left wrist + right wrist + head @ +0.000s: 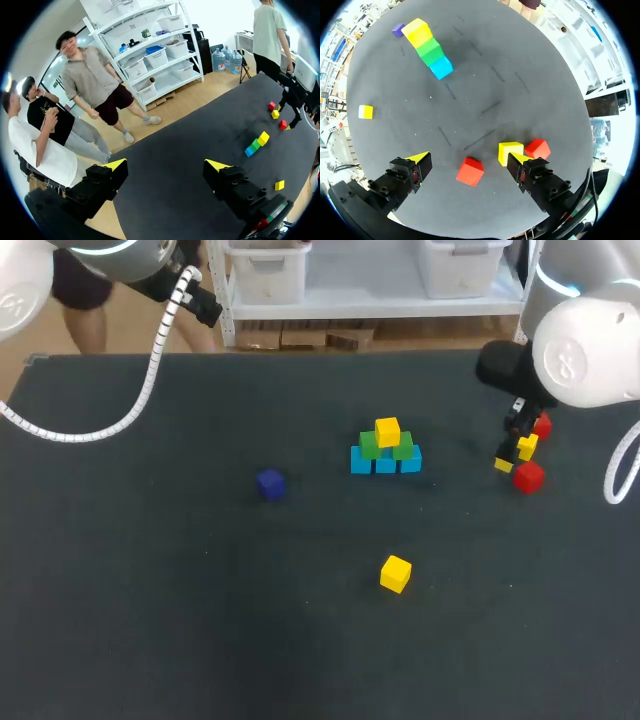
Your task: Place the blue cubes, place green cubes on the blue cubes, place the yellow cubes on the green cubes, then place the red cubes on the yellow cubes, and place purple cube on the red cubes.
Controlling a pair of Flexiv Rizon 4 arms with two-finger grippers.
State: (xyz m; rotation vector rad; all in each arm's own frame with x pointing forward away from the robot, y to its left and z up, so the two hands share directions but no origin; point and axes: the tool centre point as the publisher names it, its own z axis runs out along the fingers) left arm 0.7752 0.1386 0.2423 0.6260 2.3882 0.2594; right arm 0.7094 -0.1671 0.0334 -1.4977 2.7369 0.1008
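While the right arm is hanging over the dark surface in the head view, its jaws are pointing down among three cubes. A near red cube is lying just beside one yellow tip, a far red cube is lying on the jaws' other side, and a small yellow cube is sitting between the two. Well apart from these jaws, three blue cubes are standing in a row, carrying two green cubes and a top yellow cube. A purple cube is lying beyond that pile, and a loose yellow cube is lying alone. The left arm is entering at the corner, its jaws in sight.

In the left wrist view, the left jaws are standing spread, with only bare surface between them and the pile far ahead.

In the right wrist view, the right jaws are standing spread wide, pinching nothing. The near red cube is lying between the fingers, touching neither. The small yellow cube is sitting right at one fingertip, with the far red cube just beside it. The pile is standing far ahead.
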